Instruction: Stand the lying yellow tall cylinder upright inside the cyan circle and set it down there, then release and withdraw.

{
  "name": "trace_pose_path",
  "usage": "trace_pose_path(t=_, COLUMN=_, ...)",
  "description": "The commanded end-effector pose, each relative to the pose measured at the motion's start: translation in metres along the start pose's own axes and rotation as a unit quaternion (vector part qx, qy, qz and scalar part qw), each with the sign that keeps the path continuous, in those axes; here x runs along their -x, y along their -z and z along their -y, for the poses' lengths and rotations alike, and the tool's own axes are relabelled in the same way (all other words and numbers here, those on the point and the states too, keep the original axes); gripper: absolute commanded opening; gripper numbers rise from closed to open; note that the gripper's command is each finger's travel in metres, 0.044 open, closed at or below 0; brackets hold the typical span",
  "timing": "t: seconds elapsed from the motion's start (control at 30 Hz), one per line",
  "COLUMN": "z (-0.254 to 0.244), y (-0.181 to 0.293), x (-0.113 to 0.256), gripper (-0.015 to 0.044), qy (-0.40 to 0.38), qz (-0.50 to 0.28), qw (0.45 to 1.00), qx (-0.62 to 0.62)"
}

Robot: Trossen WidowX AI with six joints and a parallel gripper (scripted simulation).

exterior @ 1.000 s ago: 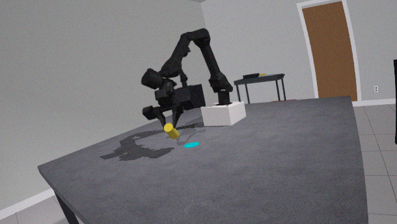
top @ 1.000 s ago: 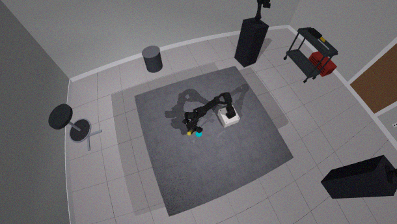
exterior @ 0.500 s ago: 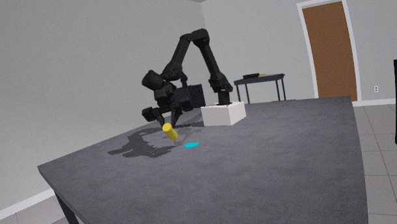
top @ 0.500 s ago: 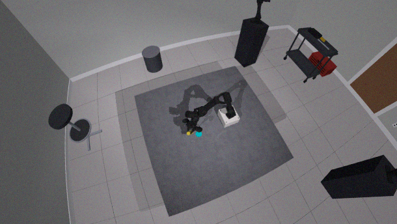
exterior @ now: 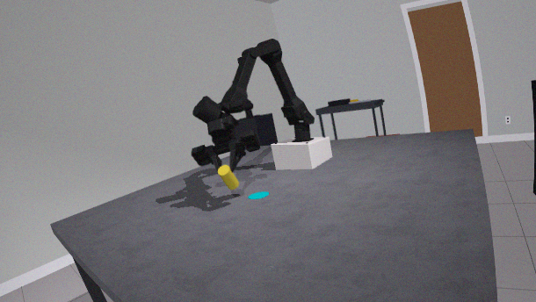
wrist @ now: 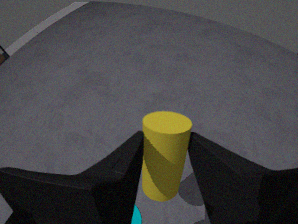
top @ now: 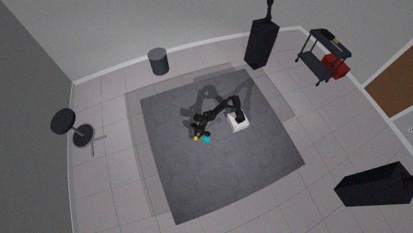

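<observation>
The yellow tall cylinder is held tilted, its upper end leaning to the left in the exterior view. My gripper is shut on it, one finger on each side. The cylinder is a little above the table, its lower end toward the circle. The cyan circle lies flat on the table, to the right of the cylinder in the top and exterior views. In the wrist view the left finger hides most of the circle.
The dark grey table carries the arm's white base block, behind and to the right of the circle. The arm's shadow falls on the table to the left in the exterior view.
</observation>
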State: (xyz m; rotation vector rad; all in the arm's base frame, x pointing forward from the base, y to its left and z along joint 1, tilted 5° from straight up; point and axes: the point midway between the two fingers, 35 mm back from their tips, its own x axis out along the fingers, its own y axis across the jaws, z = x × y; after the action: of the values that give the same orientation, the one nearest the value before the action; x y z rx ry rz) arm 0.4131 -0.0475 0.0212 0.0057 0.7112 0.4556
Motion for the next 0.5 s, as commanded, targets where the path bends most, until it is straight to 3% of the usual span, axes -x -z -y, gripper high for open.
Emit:
trace_pose_path(t=0.0, z=-0.0004, y=0.0011, x=0.0008, gripper=0.0105, qy=-0.003, qz=0.011, qw=1.000, qx=-0.003)
trace_pose_path(t=0.47, z=0.0002, y=0.0020, x=0.0054, gripper=0.0105, qy=-0.010, qz=0.052, qw=0.999, qx=-0.003)
